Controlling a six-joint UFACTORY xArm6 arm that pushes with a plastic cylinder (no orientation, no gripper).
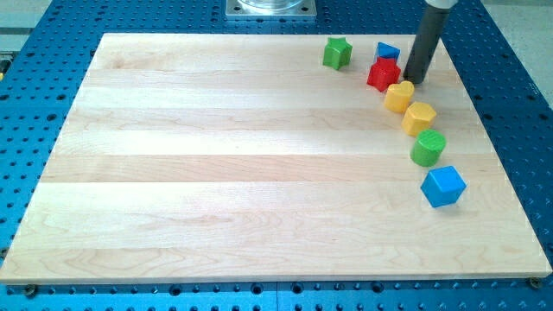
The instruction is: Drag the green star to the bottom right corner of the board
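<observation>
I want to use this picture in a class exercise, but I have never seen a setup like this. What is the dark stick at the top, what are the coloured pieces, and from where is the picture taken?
The single picture looks down at a slant on a pale wooden board lying on a blue perforated table. Where the camera is mounted is not on record.

The dark stick is a rod on a robot arm. It has no jaws and holds nothing; it only pushes blocks by sliding my tip along the board.

Near the view's top right lie seven blocks: a green star, a small blue block, a red star, two yellow blocks, a green cylinder and a blue cube.

My tip stands just right of the red star, well to the right of the green star.
</observation>
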